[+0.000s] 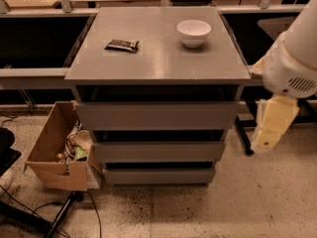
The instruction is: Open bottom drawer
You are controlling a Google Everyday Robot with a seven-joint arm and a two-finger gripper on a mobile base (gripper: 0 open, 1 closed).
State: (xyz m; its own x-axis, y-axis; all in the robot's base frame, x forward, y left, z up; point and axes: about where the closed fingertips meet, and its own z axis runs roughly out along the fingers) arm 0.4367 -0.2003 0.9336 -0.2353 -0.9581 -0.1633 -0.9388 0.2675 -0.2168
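The grey cabinet [158, 48] stands in the middle of the camera view with three flat, handle-less drawer fronts stacked below its top. The bottom drawer [158, 176] is the lowest and smallest-looking front, just above the floor, and its panel sits flush and closed. My arm's white housing [292, 58] comes in from the right edge. My gripper [270, 128], a cream-coloured piece, hangs below it to the right of the cabinet. It is level with the top and middle drawers and apart from them.
A white bowl [193, 32] and a dark snack packet [122, 45] lie on the cabinet top. An open cardboard box [54, 155] with scraps stands at the cabinet's lower left. Cables [74, 207] lie on the speckled floor. Black table legs [243, 133] stand right of the cabinet.
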